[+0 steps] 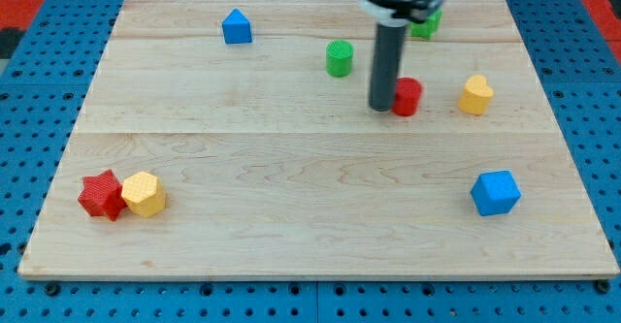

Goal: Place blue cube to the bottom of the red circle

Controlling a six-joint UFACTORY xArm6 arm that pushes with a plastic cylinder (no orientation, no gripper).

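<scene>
Blue cube [496, 192] sits near board's right edge, lower right of view, well apart from red circle [408, 97]. Red circle partly hidden: my tip [381, 108] stands touching its left side; no jaws on the rod, just a plain end. Green block [425, 24] behind my arm, mostly hidden, shape unclear. Yellow heart [475, 95] just right of red circle. Wood board [291, 207] bare below red circle, w/ open room btw it & cube.
</scene>
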